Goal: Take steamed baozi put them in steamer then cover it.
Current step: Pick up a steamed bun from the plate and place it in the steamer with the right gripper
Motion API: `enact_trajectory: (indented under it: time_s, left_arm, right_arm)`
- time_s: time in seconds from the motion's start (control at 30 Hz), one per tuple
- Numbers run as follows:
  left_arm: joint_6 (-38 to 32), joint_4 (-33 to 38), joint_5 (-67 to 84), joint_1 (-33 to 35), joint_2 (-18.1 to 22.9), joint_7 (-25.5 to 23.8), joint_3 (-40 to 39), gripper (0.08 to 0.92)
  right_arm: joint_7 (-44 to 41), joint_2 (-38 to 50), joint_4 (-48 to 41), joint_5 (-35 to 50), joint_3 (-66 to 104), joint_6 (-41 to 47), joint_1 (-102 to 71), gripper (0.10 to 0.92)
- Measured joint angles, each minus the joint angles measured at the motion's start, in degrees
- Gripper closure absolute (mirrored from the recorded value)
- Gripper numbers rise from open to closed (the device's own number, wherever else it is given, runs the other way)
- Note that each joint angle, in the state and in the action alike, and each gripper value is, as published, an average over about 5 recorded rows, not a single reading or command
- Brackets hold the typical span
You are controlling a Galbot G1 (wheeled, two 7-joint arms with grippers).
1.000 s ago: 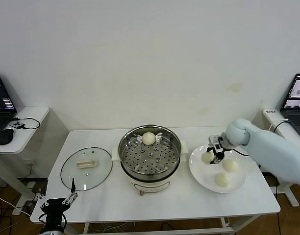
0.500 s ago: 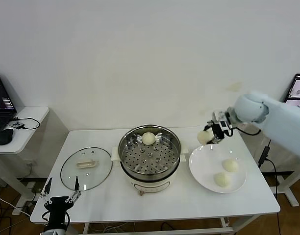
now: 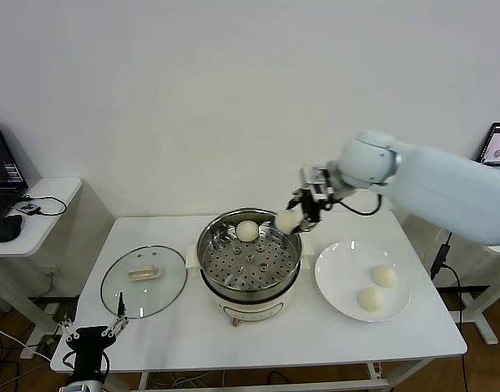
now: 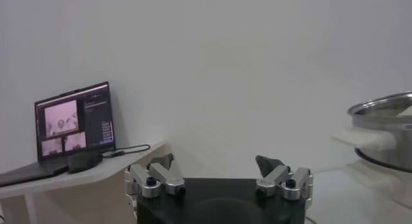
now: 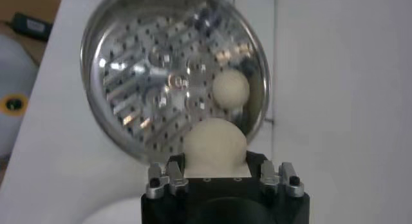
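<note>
The steamer stands mid-table, with one steamed baozi on its perforated tray at the back. My right gripper hangs over the steamer's right rim, shut on a second baozi. In the right wrist view that held baozi sits between the fingers above the tray, close to the baozi lying in the pot. Two more baozi rest on the white plate. The glass cover lies flat to the left of the steamer. My left gripper waits open off the table's front left corner.
A side table with a laptop and a mouse stands to the left. Another laptop is at the far right. The left wrist view shows the steamer's rim off to one side.
My right gripper has lifted a baozi off the plate and carried it left to the steamer's right rim. The left gripper has stayed about where it was.
</note>
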State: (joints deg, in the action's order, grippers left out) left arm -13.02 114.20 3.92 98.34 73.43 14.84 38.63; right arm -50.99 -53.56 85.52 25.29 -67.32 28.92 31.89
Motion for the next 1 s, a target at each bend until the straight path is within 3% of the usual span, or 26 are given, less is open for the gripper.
enact_trajectory:
  time_s: [0.5,1.0]
  left_arm:
    - [-0.17,0.38,0.15,0.21,0.23,0.00,0.25,0.177]
    - [-0.20,0.30,-0.03,0.04,0.56,0.00,-0.20,0.177]
  right_arm:
    - [4.93,-13.66,-8.50,1.48,0.07,2.76,-7.06,0.423]
    - [7.55,-18.38,-14.04,-0.81,1.96,2.45,-12.19,0.418]
